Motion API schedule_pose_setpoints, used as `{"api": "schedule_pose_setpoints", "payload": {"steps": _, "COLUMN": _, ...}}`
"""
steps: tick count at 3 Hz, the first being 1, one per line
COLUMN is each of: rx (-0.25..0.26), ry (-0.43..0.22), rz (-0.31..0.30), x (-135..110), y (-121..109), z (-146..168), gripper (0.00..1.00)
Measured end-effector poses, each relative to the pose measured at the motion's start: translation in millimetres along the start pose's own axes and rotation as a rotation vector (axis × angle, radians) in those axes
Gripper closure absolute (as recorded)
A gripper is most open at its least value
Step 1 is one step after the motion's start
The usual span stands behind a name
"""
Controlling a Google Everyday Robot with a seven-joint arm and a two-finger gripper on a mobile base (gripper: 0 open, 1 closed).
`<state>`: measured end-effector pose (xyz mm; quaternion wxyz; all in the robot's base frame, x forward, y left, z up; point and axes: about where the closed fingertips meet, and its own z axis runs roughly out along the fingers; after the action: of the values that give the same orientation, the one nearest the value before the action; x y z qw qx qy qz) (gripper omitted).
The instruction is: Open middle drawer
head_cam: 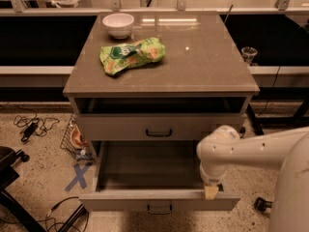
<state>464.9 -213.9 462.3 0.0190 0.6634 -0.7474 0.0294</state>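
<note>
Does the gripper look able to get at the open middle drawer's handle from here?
Probably yes: the gripper sits at the middle drawer's front edge, with nothing before its handle.

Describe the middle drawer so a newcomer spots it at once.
Find the grey-taupe cabinet with the green bag on top. The middle drawer is the lowest one visible, pulled far out, grey inside showing. Unlike the taller-fronted drawer above, the gripper rests at its front rim.

I'm working in dim, warm yellowish light from overhead. Small glare spots sit on the glossy grey-taupe cabinet top (207, 66), and the cavity beneath it lies in deep shadow. The gripper (211, 192), at the pulled-out middle drawer (120, 202) front rim, is evenly lit.
</note>
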Motion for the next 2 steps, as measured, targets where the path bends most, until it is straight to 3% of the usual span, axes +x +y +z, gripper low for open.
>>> {"api": "schedule_pose_setpoints", "payload": {"steps": 1, "rx": 0.007, "ry": 0.034, "rz": 0.012, "x": 4, "y": -32, "z": -28, "gripper": 0.64}}
{"api": "schedule_pose_setpoints", "payload": {"steps": 2, "rx": 0.011, "ry": 0.031, "rz": 0.023, "x": 8, "y": -44, "z": -37, "gripper": 0.86}}
